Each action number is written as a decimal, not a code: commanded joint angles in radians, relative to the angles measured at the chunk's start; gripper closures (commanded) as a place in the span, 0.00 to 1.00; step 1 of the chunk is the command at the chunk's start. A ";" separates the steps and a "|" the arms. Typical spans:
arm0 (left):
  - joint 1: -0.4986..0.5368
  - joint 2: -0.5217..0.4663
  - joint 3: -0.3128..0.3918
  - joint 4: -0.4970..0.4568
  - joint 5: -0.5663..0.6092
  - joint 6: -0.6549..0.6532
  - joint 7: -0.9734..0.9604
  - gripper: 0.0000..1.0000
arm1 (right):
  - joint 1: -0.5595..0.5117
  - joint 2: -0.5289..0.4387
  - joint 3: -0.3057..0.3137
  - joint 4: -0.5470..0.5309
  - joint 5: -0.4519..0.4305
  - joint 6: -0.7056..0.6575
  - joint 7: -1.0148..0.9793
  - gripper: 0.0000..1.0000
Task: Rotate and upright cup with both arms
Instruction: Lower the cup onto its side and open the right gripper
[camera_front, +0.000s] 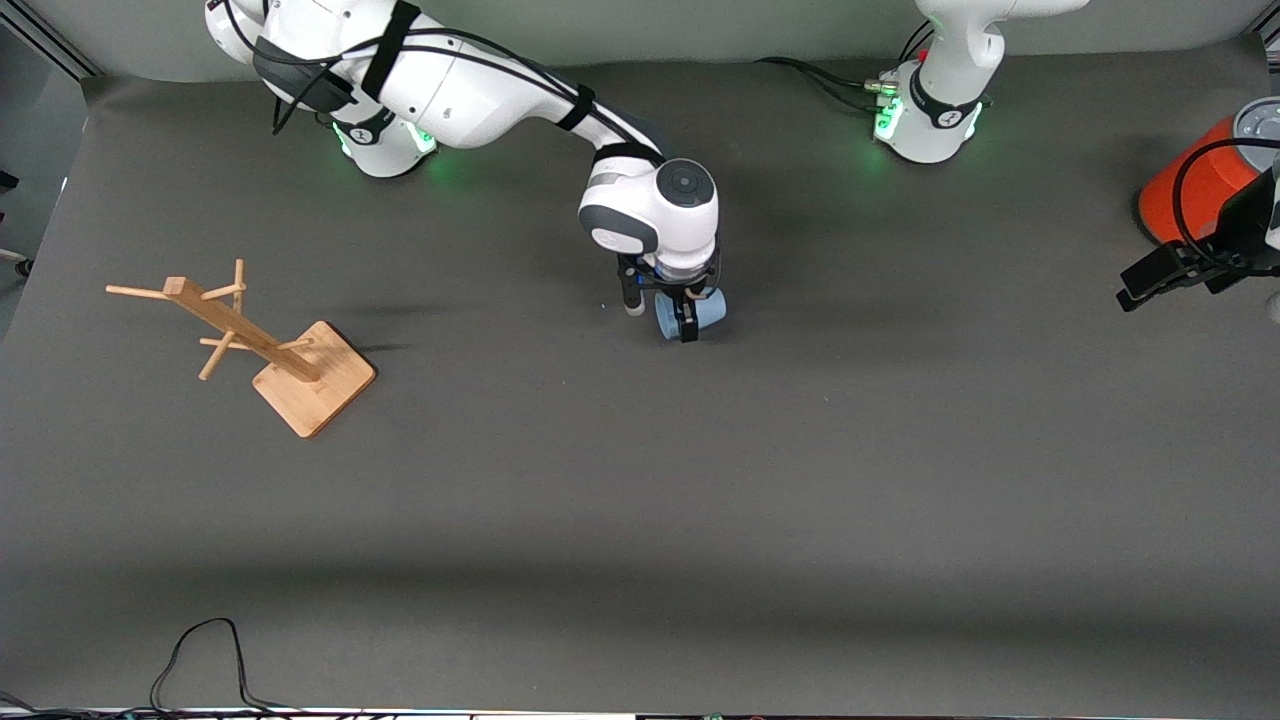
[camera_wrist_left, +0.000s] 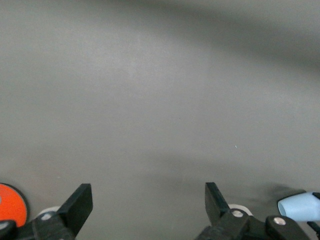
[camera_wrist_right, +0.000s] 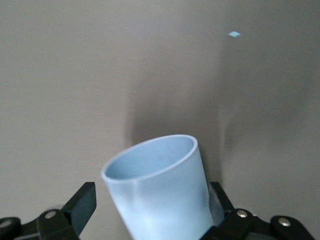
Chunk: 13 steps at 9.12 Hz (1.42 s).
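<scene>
The pale blue cup lies on its side near the middle of the table. My right gripper hangs straight down over it, and the arm reaches in from its base. In the right wrist view the cup sits tilted between the fingers of the right gripper, its open mouth facing toward the camera. The jaws are open, with a gap showing beside one finger. My left gripper waits open over the left arm's end of the table, next to the orange can. The left gripper holds nothing; the cup shows far off.
A large orange can stands at the left arm's end of the table, also seen as the orange can in the left wrist view. A wooden rack stands toward the right arm's end. A black cable loops at the table edge nearest the front camera.
</scene>
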 joint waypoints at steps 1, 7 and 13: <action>0.003 -0.017 -0.003 -0.012 -0.010 0.002 -0.007 0.00 | -0.034 -0.024 0.015 0.090 -0.026 -0.093 -0.047 0.00; 0.002 -0.005 -0.003 0.005 0.008 -0.001 -0.022 0.00 | -0.414 -0.243 0.015 0.090 0.265 -0.193 -1.096 0.00; -0.074 0.215 -0.098 0.111 0.123 -0.001 -0.031 0.00 | -0.619 -0.432 0.007 0.119 0.329 -0.444 -1.819 0.00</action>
